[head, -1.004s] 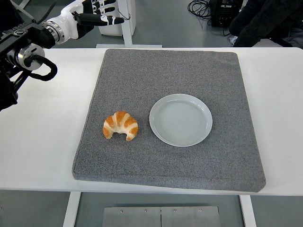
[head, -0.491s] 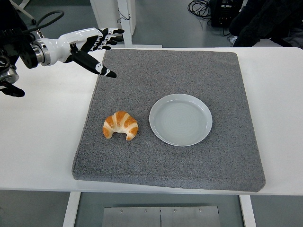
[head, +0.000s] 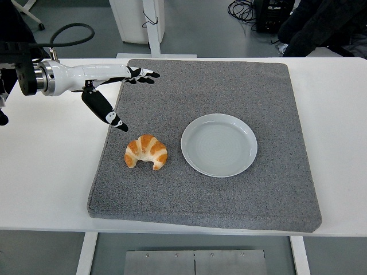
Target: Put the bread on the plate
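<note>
A golden croissant (head: 147,152) lies on the grey foam mat (head: 206,69), left of centre. An empty pale grey plate (head: 219,144) sits on the mat just to its right. My left hand (head: 123,90) comes in from the left edge, white with black fingertips, fingers spread wide and holding nothing. It hovers over the mat's left edge, behind and left of the croissant, with the thumb pointing down toward it. The right hand is out of view.
The mat lies on a white table (head: 51,166). Beyond the table's far edge are a white stand (head: 150,26), cables (head: 243,8) on the floor and a dark shape (head: 321,23) at the top right.
My left hand has swung in from above the table's far left corner, down and forward, to the mat's left edge, closer to the croissant. The croissant and plate have not moved.
</note>
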Controlling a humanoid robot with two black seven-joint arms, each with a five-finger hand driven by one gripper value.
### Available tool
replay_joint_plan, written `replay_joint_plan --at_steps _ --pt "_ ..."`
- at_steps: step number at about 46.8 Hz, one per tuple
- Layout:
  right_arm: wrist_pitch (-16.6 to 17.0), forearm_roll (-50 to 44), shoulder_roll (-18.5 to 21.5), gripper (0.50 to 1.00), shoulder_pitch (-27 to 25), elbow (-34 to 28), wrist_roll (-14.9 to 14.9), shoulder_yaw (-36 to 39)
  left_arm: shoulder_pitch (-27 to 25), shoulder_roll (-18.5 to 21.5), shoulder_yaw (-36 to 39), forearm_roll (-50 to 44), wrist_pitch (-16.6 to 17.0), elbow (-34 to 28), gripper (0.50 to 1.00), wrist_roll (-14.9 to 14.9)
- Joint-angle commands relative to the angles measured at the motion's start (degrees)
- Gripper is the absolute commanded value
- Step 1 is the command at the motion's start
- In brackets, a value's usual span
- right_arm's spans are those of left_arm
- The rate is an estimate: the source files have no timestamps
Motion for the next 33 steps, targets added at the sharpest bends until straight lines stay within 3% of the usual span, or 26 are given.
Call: replay_joint_plan --at_steps 1,5,22,33 --pt "0.0 -0.1 0.0 1.000 0.0 0.0 0.0 0.0 1.9 -2.1 0.2 6.1 1.4 -0.1 0.998 0.1" --pt "0.0 -0.1 0.0 1.000 0.0 0.0 0.0 0.0 3.4 -3.1 0.2 10.9 3.5 -0.1 0.998 0.1" --pt "0.0 -0.1 0.0 1.000 0.0 0.0 0.0 0.0 4.4 -7.8 2.9 12.9 5.2 -0.1 0.998 0.1" --pt "0.0 0.0 0.0 1.000 0.0 0.0 0.0 0.0 6.5 -9.5 4.7 23.0 7.9 0.3 0.990 1.1"
